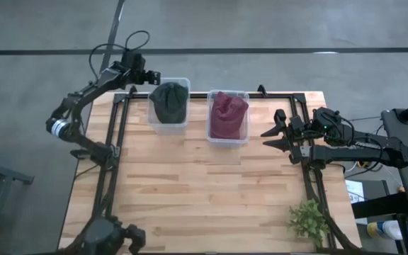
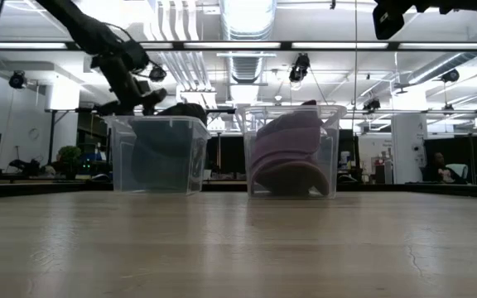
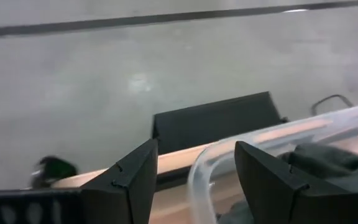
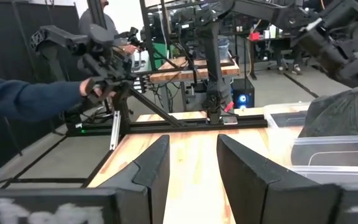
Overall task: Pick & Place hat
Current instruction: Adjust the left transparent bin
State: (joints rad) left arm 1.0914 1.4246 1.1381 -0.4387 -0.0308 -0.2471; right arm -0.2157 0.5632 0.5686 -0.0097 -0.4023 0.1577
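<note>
A dark green hat lies in the left clear bin, and its crown rises above the rim. A maroon hat fills the right clear bin. My left gripper hovers open at the left bin's far left corner. In the left wrist view its fingers stand on either side of the bin's rim, with the green hat just beyond. My right gripper is open, above the table to the right of the maroon hat's bin.
A small green plant stands at the table's near right corner. A black frame runs along the table's sides and far edge. Bare wood lies in front of both bins. A person's sleeve shows beyond the table.
</note>
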